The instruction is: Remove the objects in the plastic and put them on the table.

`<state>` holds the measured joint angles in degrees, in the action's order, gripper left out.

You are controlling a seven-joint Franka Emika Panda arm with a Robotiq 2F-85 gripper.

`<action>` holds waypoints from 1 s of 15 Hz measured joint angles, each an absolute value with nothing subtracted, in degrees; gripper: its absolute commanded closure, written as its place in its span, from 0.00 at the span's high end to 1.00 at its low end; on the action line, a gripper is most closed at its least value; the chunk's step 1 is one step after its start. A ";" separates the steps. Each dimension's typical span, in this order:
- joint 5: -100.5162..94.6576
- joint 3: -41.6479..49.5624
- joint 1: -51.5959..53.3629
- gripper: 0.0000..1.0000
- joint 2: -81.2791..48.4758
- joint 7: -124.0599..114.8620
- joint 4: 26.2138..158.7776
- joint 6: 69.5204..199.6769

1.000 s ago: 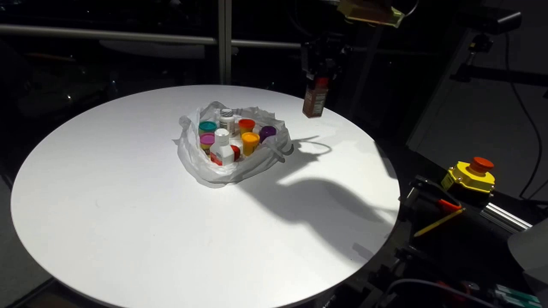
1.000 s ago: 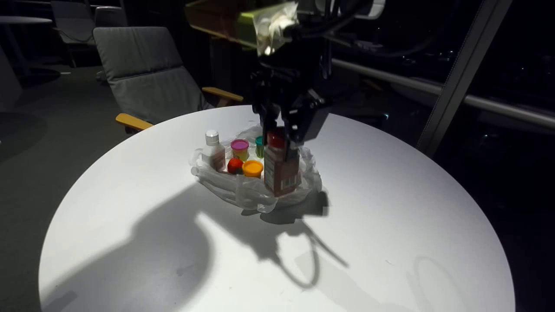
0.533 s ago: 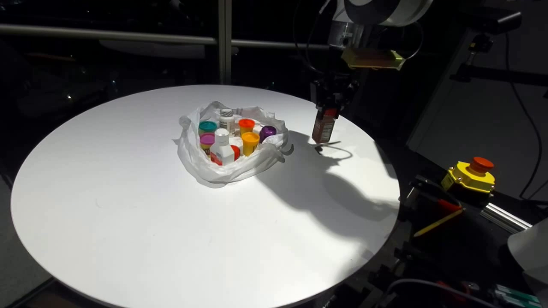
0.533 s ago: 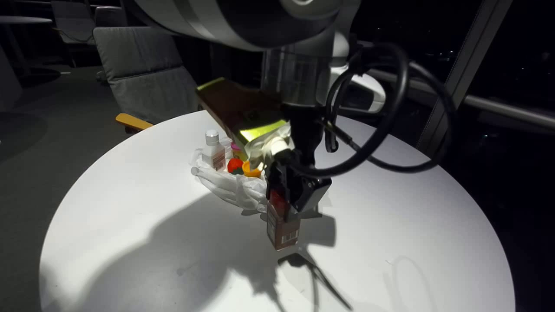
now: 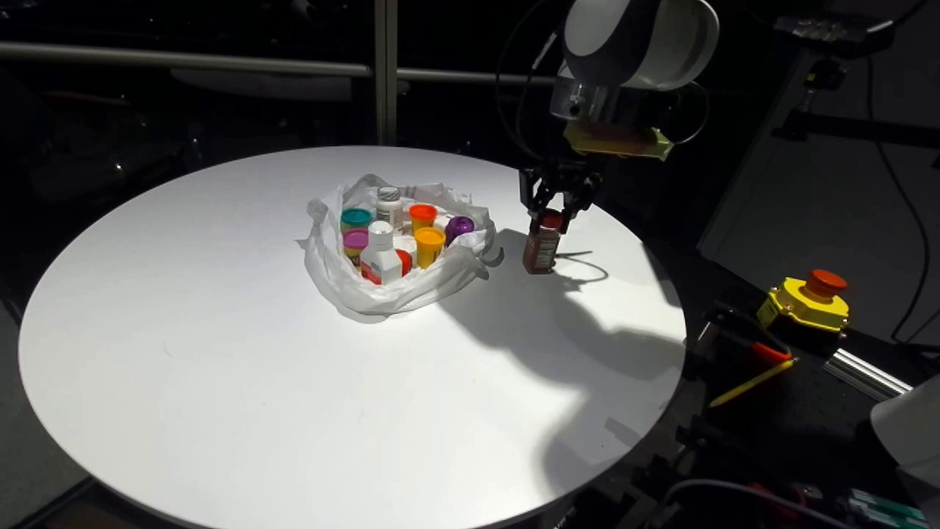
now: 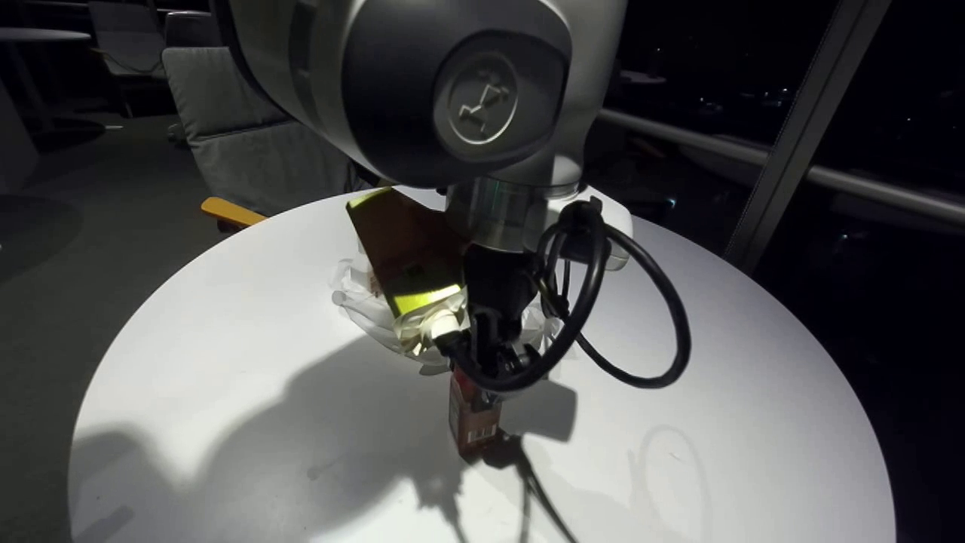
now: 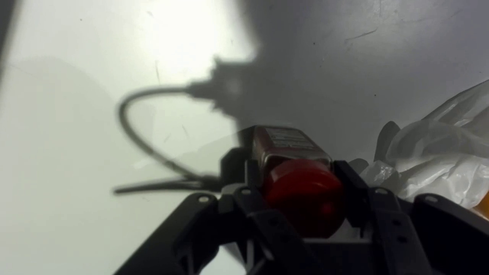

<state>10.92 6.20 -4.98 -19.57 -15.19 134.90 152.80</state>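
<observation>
I've just brought the square-sided red-capped brown bottle point(image 5: 541, 253) down onto the round white table point(image 5: 257, 382), just beside the crumpled white plastic bag point(image 5: 385, 300), my gripper point(image 7: 298, 172) clamped on its cap point(image 7: 305, 196), so release seems due.

Arm point(image 6: 324, 83): hangs in fr. top in both ext. views; upper part cut off by frame, so we can't give full pose.
Joint cap point(image 6: 482, 98): rnd., dk.-rimmed, turned twd. cam. in an ext. view.
Wrist point(image 6: 494, 215): ours is abt. vert., shiny.
Cable point(image 6: 682, 339): blk., loops out fr. our wrist & back in.
Gripper point(image 5: 551, 224): blk., directly below wrist, pointing dn., clasping; partly hidden behind our cable in an ext. view.
Fingers point(image 7: 353, 191): nr. parallel; we have tips apart, held so by what's gripped btw. them.
Linkage point(image 7: 187, 225): outer bars spread wide of our fingers, both sides; comes in fr. bottom edge of wrist view.
</observation>
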 measured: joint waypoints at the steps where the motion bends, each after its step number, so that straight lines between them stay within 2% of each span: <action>1: 10.95 6.21 -4.98 0.90 -19.58 -15.19 134.85 152.86; 2: 10.97 6.21 -5.00 0.99 -19.42 -15.20 134.85 153.03; 3: 10.97 6.27 -5.00 1.00 -19.03 -15.24 134.85 153.27; 6: 6.86 7.84 -3.58 1.00 -15.54 -17.05 134.89 153.12; 9: -3.00 8.52 0.13 1.00 -10.28 -20.77 132.96 147.72; 15: -5.63 -0.13 5.87 1.00 -11.00 -17.90 121.32 135.92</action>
